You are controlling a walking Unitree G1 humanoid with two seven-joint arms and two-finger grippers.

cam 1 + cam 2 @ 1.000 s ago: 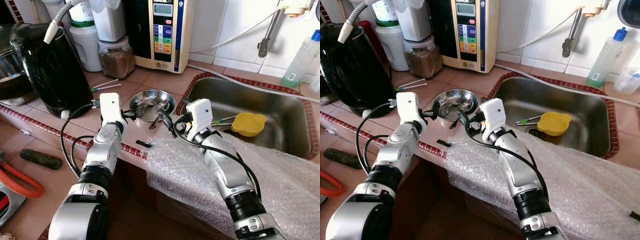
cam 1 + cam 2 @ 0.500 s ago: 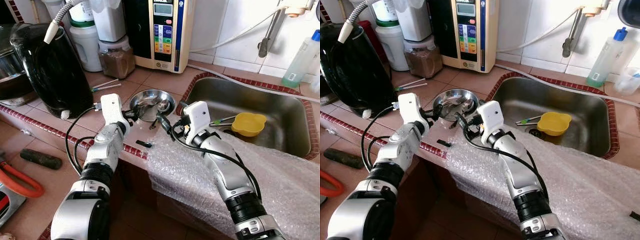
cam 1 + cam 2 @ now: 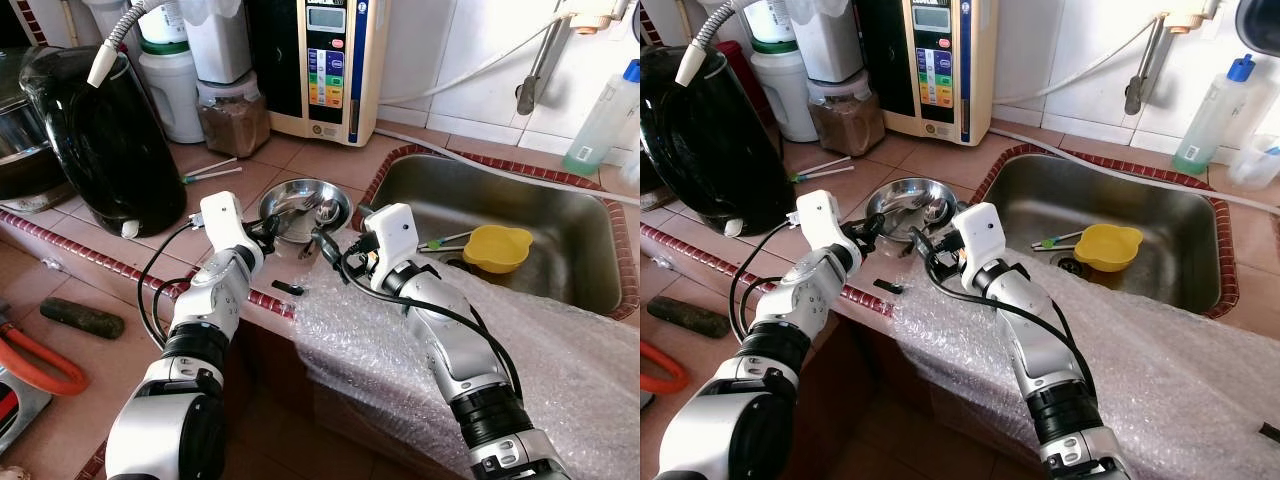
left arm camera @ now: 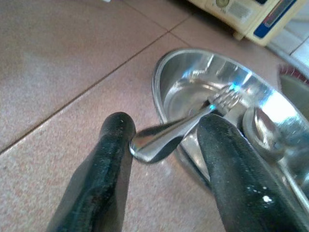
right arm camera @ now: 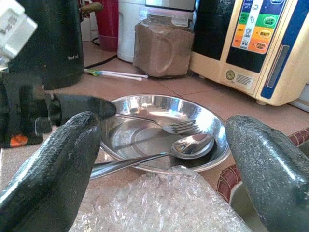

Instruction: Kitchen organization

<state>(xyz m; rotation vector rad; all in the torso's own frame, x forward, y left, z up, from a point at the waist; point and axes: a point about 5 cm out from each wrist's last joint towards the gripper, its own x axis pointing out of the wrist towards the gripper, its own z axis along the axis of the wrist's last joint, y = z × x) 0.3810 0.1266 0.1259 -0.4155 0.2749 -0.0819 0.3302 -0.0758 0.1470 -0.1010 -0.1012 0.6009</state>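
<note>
- Left eye view: a shallow steel bowl (image 3: 303, 208) is parked on the tiled counter (image 3: 290, 160) just left of the sink (image 3: 500, 215), with a fork and a spoon lying in it. The left gripper (image 3: 268, 228) is brought in at the bowl's left rim and the right gripper (image 3: 327, 243) sits at its near right edge, over the start of a bubble wrap sheet (image 3: 400, 350) draped down the counter front. A yellow cup (image 3: 497, 247) can be seen down in the sink, and a black kettle (image 3: 95, 130) is stood well off to the left.
- Right eye view: same layout, nothing extra really. A small dark bit (image 3: 888, 287) is spotted on the counter edge near the bubble wrap, too small to be identified.
- Left wrist view: the fork (image 4: 186, 126) is seen with its tines in the bowl and its handle sticking out over the rim. The two black fingers (image 4: 106, 169) are spread apart on either side of the handle end; the left one looks right up against it, but a proper clamp isn't shown.
- Right wrist view: the right gripper's fingers (image 5: 53, 169) are held wide apart, nothing gripped between them. The spoon (image 5: 190, 144) is laid in the bowl with its handle poking out over the near rim toward the bubble wrap.
</note>
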